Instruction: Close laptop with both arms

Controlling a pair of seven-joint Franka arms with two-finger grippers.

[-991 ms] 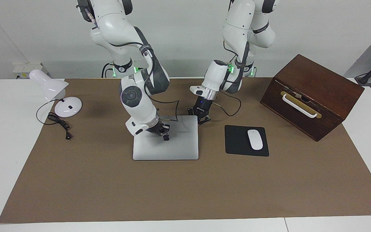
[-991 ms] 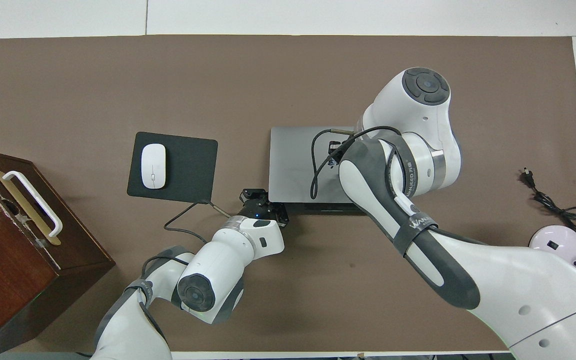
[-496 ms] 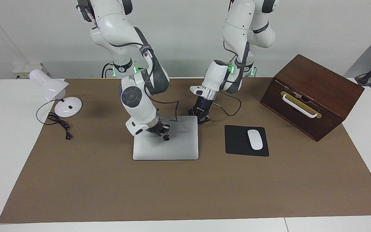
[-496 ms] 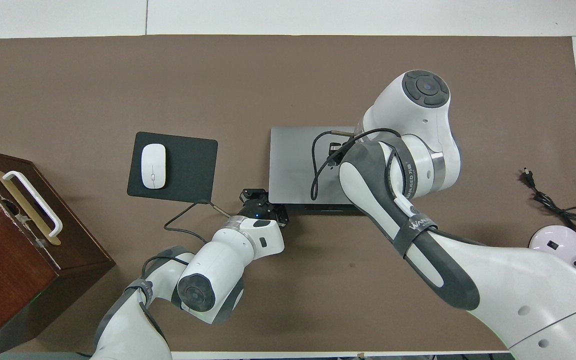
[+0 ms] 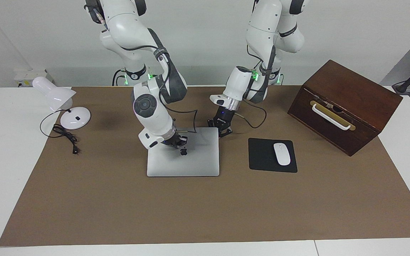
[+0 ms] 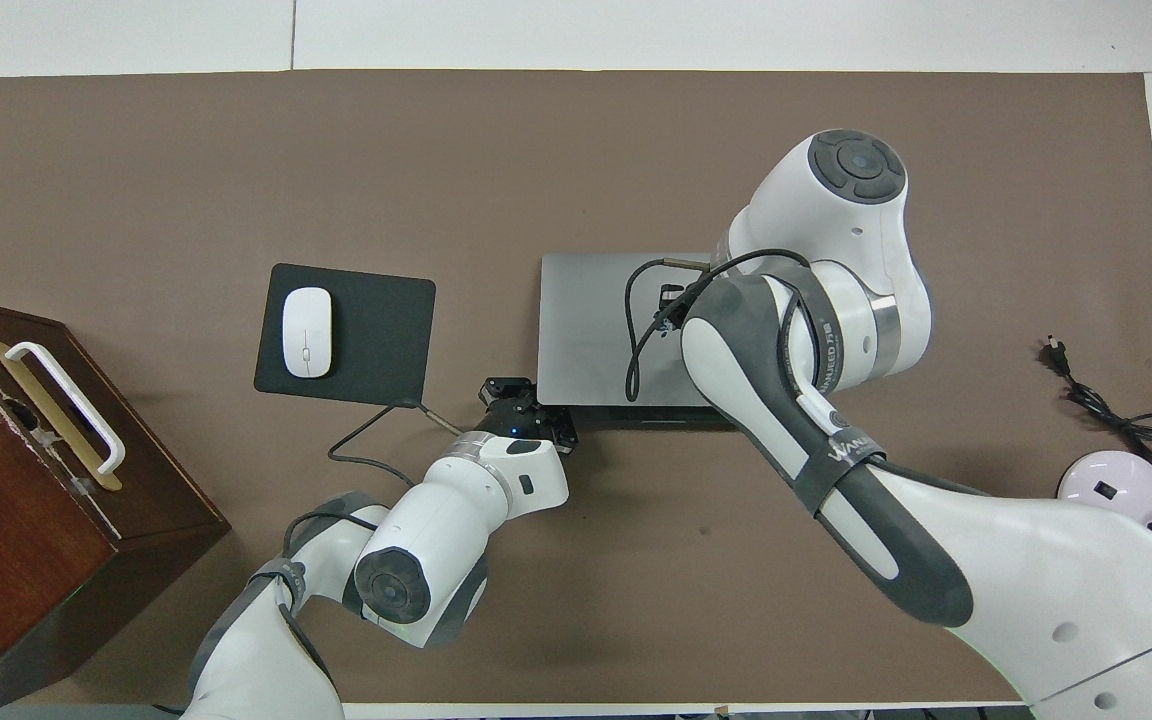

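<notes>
Both claws, right and left, meet the partly open laptop.

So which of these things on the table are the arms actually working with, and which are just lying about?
In the job:
laptop, lid partly raised
right gripper over the lid
left gripper at the laptop's corner

Lying about:
mouse
mouse pad
wooden box
lamp

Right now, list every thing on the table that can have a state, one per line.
laptop: partly open, lid tilted
right gripper: over the lid
left gripper: at the laptop's corner nearest the robots
wooden box: closed
mouse: on the mouse pad
lamp: unplugged, off
</notes>
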